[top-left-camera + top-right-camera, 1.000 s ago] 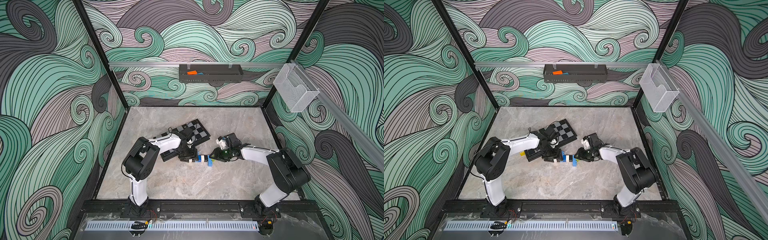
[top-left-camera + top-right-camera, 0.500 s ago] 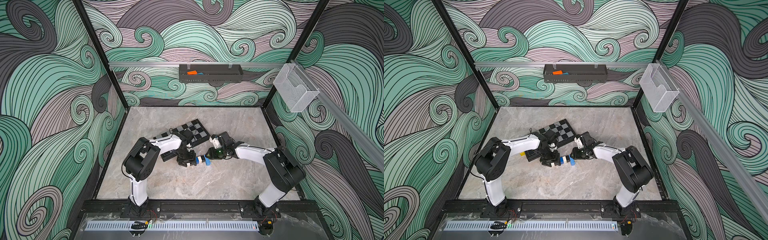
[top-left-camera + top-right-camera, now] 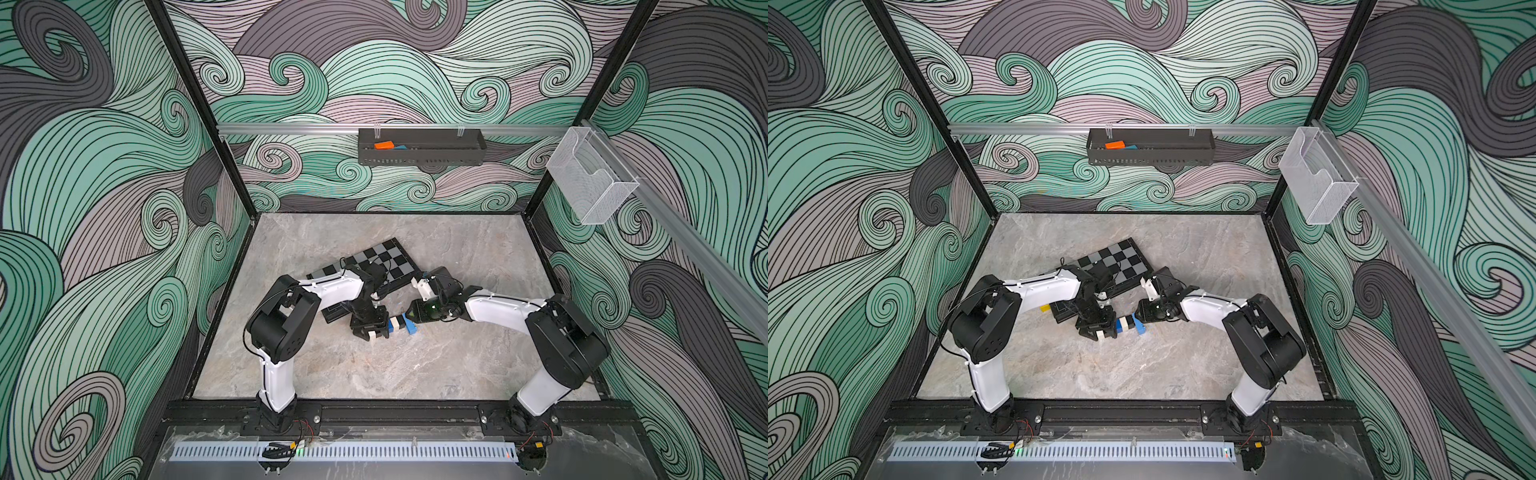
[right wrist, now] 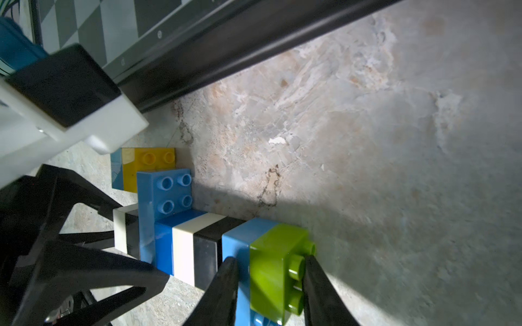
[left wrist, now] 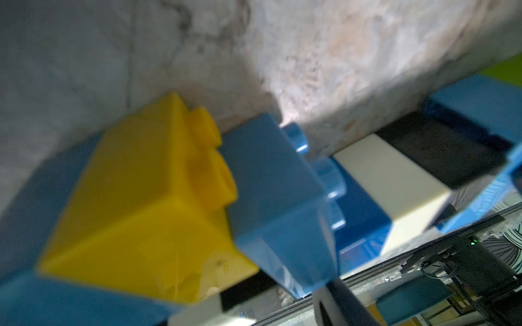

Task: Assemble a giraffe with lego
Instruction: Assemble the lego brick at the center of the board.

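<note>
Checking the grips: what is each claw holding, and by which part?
Left claw grips the lego giraffe at its body end; right claw pinches the lime-green brick at the opposite end, across its studs.

Both top views: even, diffuse overhead light, sharp throughout, with only soft shadows on the grey marble-patterned tabletop (image 3: 415,374). Left wrist view: dim and smeared. The yellow studded plastic brick (image 5: 135,203) looms out of focus, with one bright patch on the stone beyond. Right wrist view: crisper. A hard shadow band crosses the stone beside the multicoloured brick giraffe (image 4: 183,245), whose lime-green studded brick (image 4: 268,268) shows sheen. Frame edges dim.
</note>
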`<state>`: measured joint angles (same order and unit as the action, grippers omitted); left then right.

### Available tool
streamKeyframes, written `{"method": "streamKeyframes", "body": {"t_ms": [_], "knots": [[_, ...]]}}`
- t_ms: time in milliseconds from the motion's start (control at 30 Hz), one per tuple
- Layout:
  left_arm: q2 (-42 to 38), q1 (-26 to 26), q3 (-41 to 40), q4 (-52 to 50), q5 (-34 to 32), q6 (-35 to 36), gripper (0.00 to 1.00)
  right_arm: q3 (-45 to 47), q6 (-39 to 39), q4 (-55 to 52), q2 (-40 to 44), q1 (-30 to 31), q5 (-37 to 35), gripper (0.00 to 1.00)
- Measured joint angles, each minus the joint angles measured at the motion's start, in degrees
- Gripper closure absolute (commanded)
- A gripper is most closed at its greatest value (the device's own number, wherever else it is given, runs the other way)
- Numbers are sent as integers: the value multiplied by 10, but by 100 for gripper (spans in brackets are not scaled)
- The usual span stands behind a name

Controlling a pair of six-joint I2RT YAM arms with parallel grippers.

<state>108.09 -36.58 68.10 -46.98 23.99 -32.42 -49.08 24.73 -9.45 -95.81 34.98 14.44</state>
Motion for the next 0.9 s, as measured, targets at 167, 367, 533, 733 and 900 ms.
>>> {"method": "streamKeyframes", "body": {"t_ms": [167, 367, 533, 733, 900], "knots": [[0, -6, -2, -12, -4, -6, 38, 11, -4, 17, 7, 14, -13, 63], [0, -11, -10, -35, -4, -10, 38, 16, -4, 45, -2, 21, 5, 63], [0, -15, -19, -60, -4, -18, 38, 15, -2, 84, -27, 21, 43, 63], [0, -25, -35, -87, 5, -26, 37, -4, -20, 132, -74, 21, 105, 63], [0, -29, -37, -88, 5, -29, 37, -3, -51, 125, -73, 21, 111, 63]]}}
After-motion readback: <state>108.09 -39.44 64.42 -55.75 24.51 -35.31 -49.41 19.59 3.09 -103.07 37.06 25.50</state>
